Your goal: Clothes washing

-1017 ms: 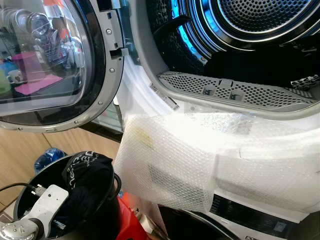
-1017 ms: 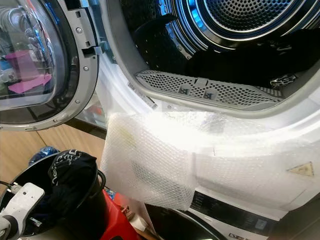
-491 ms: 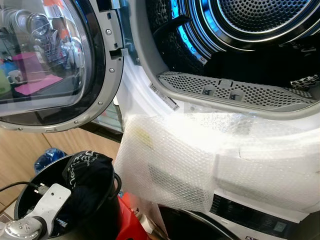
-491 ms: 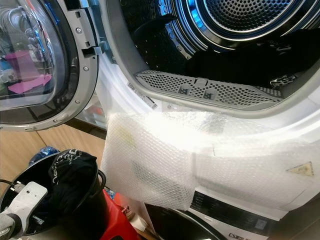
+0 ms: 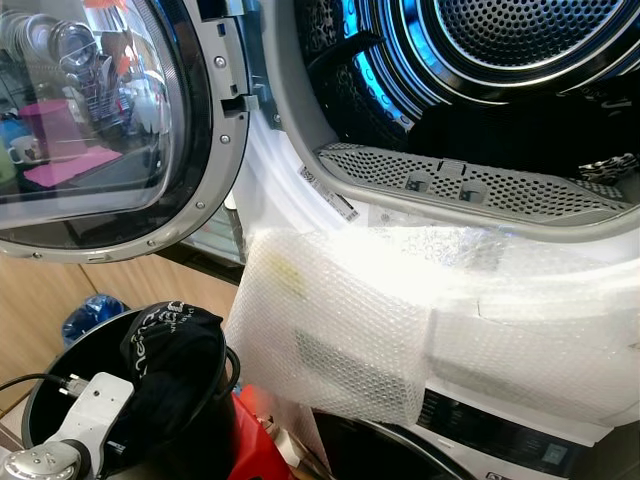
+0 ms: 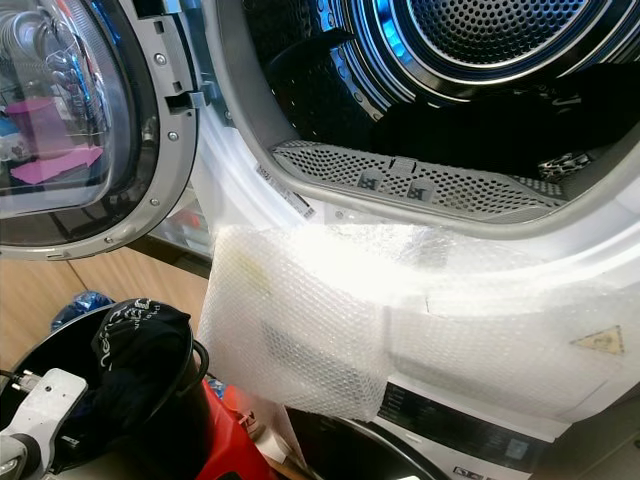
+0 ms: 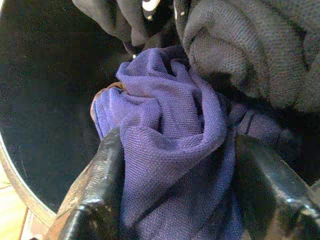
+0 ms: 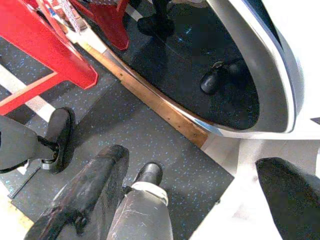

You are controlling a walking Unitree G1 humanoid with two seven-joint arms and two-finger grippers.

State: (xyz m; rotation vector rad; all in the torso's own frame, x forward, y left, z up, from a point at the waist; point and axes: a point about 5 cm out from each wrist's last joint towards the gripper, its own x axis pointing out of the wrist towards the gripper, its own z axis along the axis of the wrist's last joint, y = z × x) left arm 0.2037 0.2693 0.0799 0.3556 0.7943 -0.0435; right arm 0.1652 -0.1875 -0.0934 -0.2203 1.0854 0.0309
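Observation:
A black bucket (image 5: 38, 398) stands on the floor at lower left, below the open dryer drum (image 5: 520, 60). A black printed garment (image 5: 175, 345) is heaped over its rim. My left arm (image 5: 92, 402) reaches down into the bucket. In the left wrist view, my left gripper (image 7: 175, 200) is open, with a crumpled purple cloth (image 7: 170, 145) bulging between its fingers (image 7: 95, 200) and touching both. Grey-black clothing (image 7: 240, 55) lies beside it. Dark laundry (image 5: 520, 135) sits in the drum. My right gripper (image 8: 190, 200) hangs open above the floor.
The round glass door (image 5: 100, 120) is swung open to the left. Bubble wrap (image 5: 350, 320) covers the machine's front under the drum opening. A red stool (image 8: 45, 50) stands beside the bucket, and the lower machine's dark door (image 8: 225, 75) is close to my right gripper.
My left arm has sunk slightly lower into the bucket. The head view has shifted a little; the washer and bucket stay put.

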